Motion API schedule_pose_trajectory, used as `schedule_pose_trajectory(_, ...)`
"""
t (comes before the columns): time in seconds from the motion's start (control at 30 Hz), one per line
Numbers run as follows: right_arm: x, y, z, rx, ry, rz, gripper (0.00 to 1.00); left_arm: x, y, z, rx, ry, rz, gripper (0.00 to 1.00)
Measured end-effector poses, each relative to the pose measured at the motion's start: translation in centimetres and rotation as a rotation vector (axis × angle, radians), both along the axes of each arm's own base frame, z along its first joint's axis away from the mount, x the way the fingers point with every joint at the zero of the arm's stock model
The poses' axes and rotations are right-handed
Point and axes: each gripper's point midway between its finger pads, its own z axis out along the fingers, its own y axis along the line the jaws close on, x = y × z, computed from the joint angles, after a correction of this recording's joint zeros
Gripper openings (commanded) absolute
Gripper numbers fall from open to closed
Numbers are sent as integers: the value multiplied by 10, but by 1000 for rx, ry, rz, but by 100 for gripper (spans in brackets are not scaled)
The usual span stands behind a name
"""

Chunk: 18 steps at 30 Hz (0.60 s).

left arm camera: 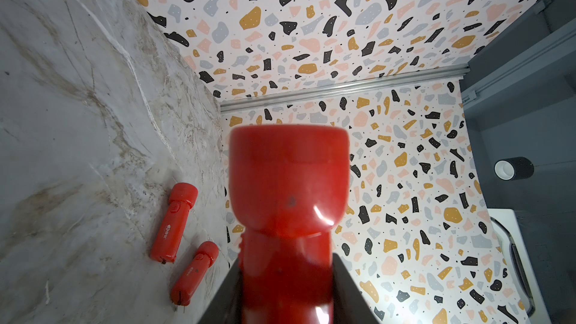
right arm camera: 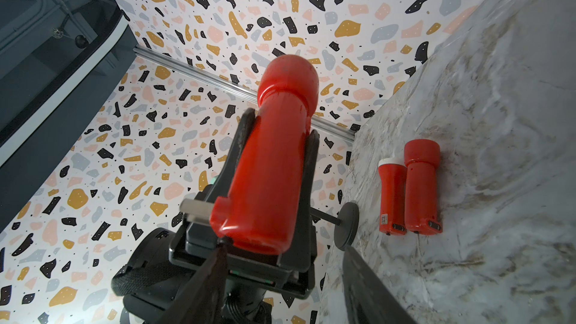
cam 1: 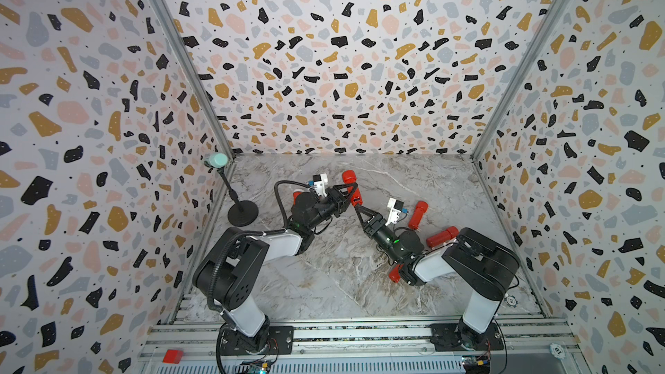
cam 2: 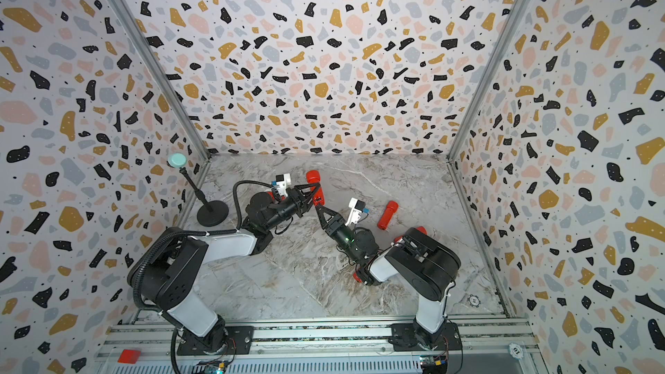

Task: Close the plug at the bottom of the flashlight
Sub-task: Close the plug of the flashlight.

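My left gripper (cam 1: pixel 351 190) (cam 2: pixel 312 188) holds a red flashlight (cam 1: pixel 349 179) (cam 2: pixel 313 178) off the marble table, shut on its body. In the left wrist view the flashlight (left arm camera: pixel 288 182) fills the middle between the black fingers (left arm camera: pixel 346 285), head pointing away. In the right wrist view the flashlight (right arm camera: pixel 271 157) shows its bottom end. A silver plug prong (right arm camera: pixel 194 210) sticks out sideways on a red hinge there. My right gripper (right arm camera: pixel 284 247) (cam 1: pixel 356 205) is open just below that bottom end. One fingertip (right arm camera: pixel 223 244) touches the edge near the plug, the other stands apart.
Other red flashlights lie on the table (cam 1: pixel 324 275): one (cam 1: pixel 417 214) and another (cam 1: pixel 442 237) by the right arm, one (cam 1: pixel 394 274) under its elbow. Two more (right arm camera: pixel 392 194) (right arm camera: pixel 422 185) lie behind the left arm. A black stand (cam 1: pixel 243 212) sits at the left wall.
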Motion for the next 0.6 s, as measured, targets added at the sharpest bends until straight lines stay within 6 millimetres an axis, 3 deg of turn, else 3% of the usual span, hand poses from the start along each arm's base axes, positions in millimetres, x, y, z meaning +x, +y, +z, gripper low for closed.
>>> schedule_pose_trajectory(0.6, 8, -2, 10, 17, -19, -12, 57, 0, 0, 0, 0, 1, 1, 0)
